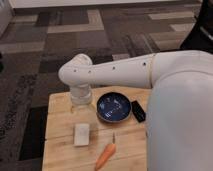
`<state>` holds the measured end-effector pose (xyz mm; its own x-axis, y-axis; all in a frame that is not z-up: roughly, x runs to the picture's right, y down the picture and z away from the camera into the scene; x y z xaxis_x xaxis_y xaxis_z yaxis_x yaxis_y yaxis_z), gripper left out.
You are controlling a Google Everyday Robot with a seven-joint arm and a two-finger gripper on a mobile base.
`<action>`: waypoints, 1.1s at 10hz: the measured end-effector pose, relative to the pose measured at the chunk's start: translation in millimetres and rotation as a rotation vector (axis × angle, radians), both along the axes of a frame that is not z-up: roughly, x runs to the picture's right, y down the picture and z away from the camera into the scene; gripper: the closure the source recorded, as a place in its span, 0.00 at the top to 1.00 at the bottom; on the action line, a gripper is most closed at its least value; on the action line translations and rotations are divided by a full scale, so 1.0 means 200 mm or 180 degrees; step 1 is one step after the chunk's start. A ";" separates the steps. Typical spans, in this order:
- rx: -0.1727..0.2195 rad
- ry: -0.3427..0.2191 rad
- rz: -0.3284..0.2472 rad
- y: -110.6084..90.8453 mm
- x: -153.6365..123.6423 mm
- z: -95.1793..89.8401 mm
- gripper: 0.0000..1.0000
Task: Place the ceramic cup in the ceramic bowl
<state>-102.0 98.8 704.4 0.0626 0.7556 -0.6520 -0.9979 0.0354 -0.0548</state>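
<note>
The ceramic bowl [114,108] is a shallow dark-blue dish with faint white marks inside, standing on the wooden table [60,155] right of centre. My white arm reaches in from the right and bends down at the wrist. The gripper [80,100] hangs below the wrist over the table's back left, just left of the bowl. The ceramic cup does not show as a separate thing. A pale shape right under the wrist could be the cup or part of the gripper, and I cannot tell which.
A flat white block [82,134] lies in front of the gripper. An orange carrot [106,157] lies near the front edge. A small black rectangular object [138,111] sits right of the bowl, against my white body. Grey patterned carpet surrounds the table.
</note>
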 end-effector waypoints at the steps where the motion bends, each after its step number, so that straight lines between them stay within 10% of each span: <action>1: -0.0004 0.0017 -0.0006 0.01 0.02 0.00 0.65; 11: 0.0010 0.0238 0.0081 -0.08 0.57 -0.09 0.65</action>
<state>11.4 82.9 686.7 -0.0054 0.7585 -0.6517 -0.9997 0.0101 0.0201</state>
